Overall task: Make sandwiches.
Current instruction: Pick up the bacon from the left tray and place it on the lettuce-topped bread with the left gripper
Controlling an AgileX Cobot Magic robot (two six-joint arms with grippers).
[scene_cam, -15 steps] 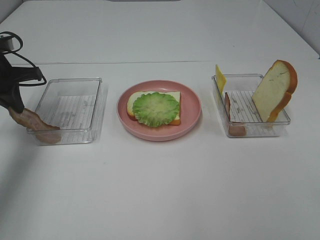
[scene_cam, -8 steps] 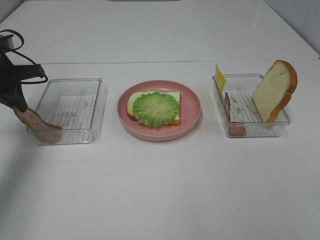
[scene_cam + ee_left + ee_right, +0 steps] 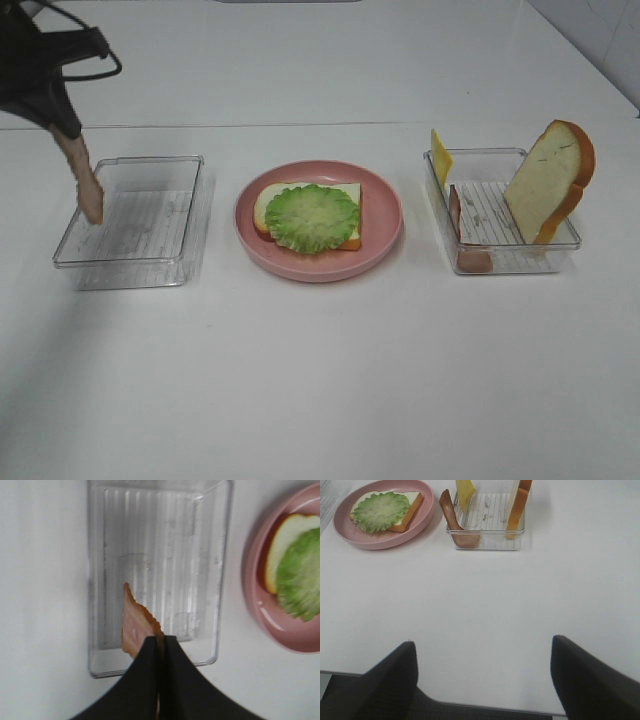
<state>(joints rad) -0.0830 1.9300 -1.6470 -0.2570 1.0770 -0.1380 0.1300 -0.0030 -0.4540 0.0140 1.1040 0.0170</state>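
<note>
White table; left fingers pinch bacon strip, dangling seemingly over tray.

A white bench carries three things in a row, well apart: a clear left tray, a pink plate between, and a clear right tray.

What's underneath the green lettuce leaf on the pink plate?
A white bread slice with orange-brown crust lies flat under the ruffled green lettuce leaf, on the round pink plate. The leaf covers its middle, so anything between them is hidden.
</note>
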